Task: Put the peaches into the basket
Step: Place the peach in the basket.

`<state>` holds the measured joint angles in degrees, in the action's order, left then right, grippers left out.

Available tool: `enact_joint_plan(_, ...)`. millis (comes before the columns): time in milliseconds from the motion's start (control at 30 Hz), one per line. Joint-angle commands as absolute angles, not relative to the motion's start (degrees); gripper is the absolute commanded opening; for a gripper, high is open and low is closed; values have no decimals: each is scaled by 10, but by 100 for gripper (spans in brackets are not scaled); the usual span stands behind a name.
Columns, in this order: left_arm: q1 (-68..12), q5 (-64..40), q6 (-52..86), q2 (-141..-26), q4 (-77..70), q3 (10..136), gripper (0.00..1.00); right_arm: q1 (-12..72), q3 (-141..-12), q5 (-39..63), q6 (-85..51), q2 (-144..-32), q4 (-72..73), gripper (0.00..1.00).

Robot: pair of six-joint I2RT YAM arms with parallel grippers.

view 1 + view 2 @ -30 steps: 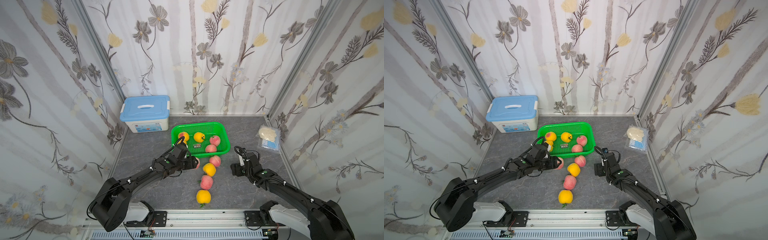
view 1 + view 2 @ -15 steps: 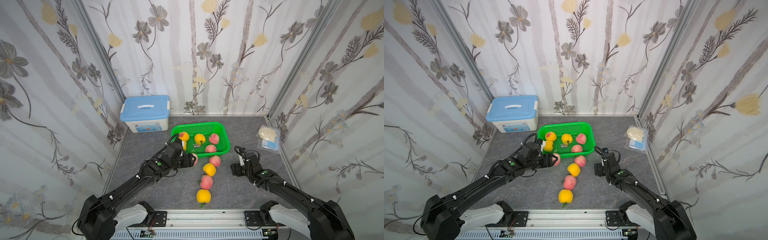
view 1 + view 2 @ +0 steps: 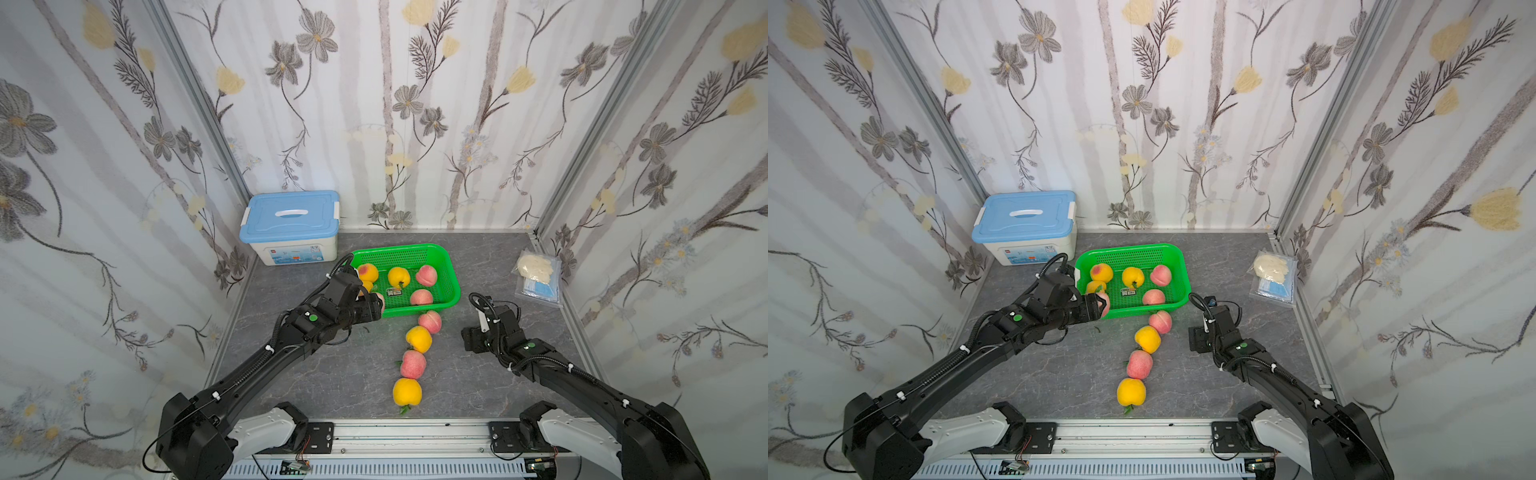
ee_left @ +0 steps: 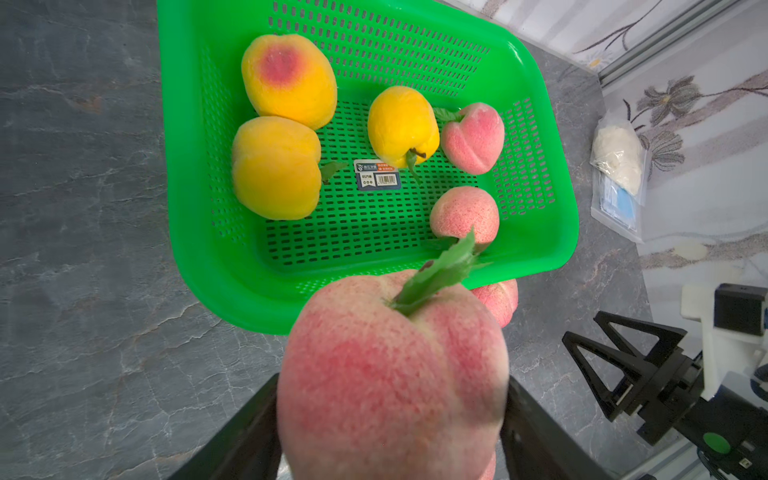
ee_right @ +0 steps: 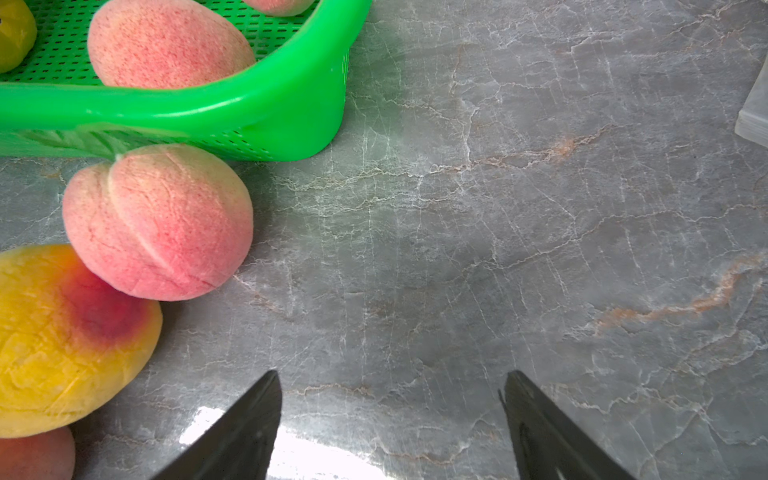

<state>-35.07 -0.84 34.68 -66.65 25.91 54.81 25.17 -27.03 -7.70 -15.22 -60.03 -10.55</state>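
a: left gripper (image 3: 375,306) is up off the table with the raised pink peach (image 4: 386,374) between its fingers (image 4: 253,432). there's a black pad on each flank of the fruit and the green leaf points ahead.

b: and where is it over the basket (image 3: 395,254)?

a: at the near corner on the left arm's side. in both top views the fruit sits over that corner's rim. i can't tell if it's fully past the rim.

b: what's inside?

a: five. a blushed yellow peach (image 4: 289,79) sits in the far corner on the left arm's side, touching a plain yellow peach (image 4: 274,166) just nearer. a stemmed yellow peach (image 4: 401,124) is mid-basket by the label (image 4: 378,174). then a far pink peach (image 4: 473,139) and a near pink peach (image 4: 463,214) sit toward the other side.

b: and on the table (image 5: 498,208)?

a: four in a line, running from the basket's near wall toward the robot. the rim-side pink peach (image 3: 430,322) is tucked against the wall and touches the blushed row peach (image 3: 419,338). after those come the lower pink peach (image 3: 413,363) and the last yellow peach (image 3: 407,391).

b: right gripper (image 5: 391,374)?

a: low over the table beside that line, on its own side. its fingers are spread apart with only bare marbled surface between them.
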Motion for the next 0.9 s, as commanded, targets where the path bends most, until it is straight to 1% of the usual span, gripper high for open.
enact_joint_plan(0, -342, 3, 344, -675, 265, 564, 77, 252, -269, -86, -160, -599, -93, 85)
enact_joint_plan(333, -312, -24, 353, -720, 222, 586, 78, 252, -269, -87, -161, -598, -93, 85)
enact_joint_plan(633, -310, -35, 338, -820, 247, 659, 79, 252, -269, -88, -161, -599, -93, 85)
enact_joint_plan(867, -310, -57, 330, -931, 272, 723, 79, 252, -270, -84, -160, -601, -92, 85)
